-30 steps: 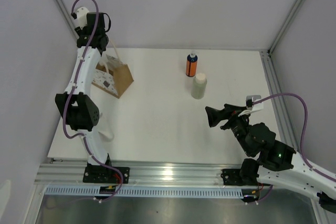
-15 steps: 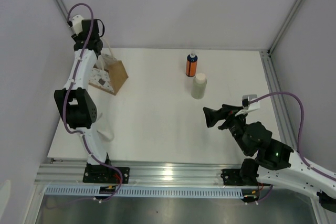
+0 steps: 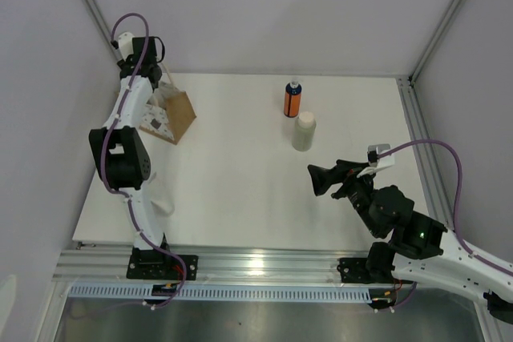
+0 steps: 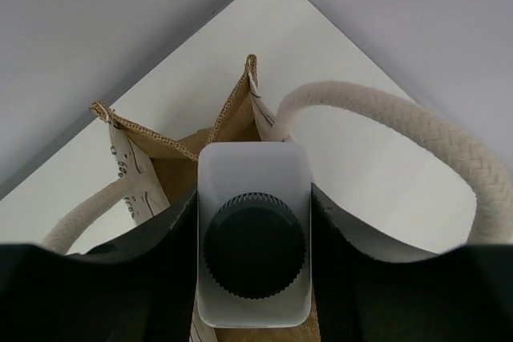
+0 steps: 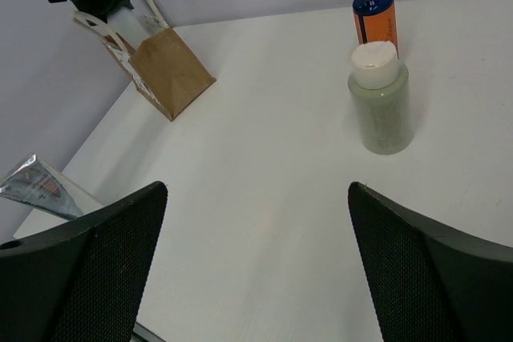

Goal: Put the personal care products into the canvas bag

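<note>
My left gripper (image 4: 253, 226) is shut on the white bottle with a dark cap (image 4: 253, 244), holding it cap-up over the open mouth of the canvas bag (image 4: 228, 122). The bag's cream rope handle (image 4: 385, 114) loops to the right of the bottle. In the top view the bag (image 3: 172, 116) stands at the far left under my left gripper (image 3: 148, 78). The orange bottle with a blue cap (image 3: 292, 100) and the cream-white cylinder (image 3: 304, 131) stand upright right of centre. My right gripper (image 3: 322, 179) is open and empty, near of them. The wrist view shows both (image 5: 375, 20) (image 5: 380, 110).
A silvery foil packet (image 5: 40, 190) lies at the table's near-left edge, by the left arm's base. The left wall is close behind the bag (image 5: 168, 78). A metal frame rail (image 3: 417, 142) runs along the table's right edge.
My left wrist came down above the bag, still holding the bottle. The bag shifted a little toward the left wall. The right gripper crept slightly left.
</note>
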Robot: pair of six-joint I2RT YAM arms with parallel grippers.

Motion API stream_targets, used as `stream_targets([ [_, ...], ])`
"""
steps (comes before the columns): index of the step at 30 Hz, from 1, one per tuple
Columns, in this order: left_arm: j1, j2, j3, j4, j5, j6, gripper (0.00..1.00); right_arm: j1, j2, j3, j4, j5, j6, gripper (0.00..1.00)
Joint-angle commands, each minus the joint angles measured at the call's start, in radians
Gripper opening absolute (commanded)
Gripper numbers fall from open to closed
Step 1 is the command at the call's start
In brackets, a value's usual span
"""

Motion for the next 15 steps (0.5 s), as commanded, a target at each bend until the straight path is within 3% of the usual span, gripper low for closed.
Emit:
stream_targets([
  [1, 0.018, -0.029, 0.030, 0.103, -0.012, -0.048, 0.23, 0.005, -0.009, 0.015, 0.030, -0.005, 0.018, 0.98],
  [10, 0.018, -0.007, 0.028, 0.103, -0.006, -0.044, 0.45, 0.005, -0.016, 0.017, 0.028, -0.014, 0.022, 0.98],
  [15, 0.018, -0.004, 0.029, 0.100, 0.001, -0.044, 0.51, 0.005, -0.019, 0.017, 0.027, -0.016, 0.024, 0.98],
])
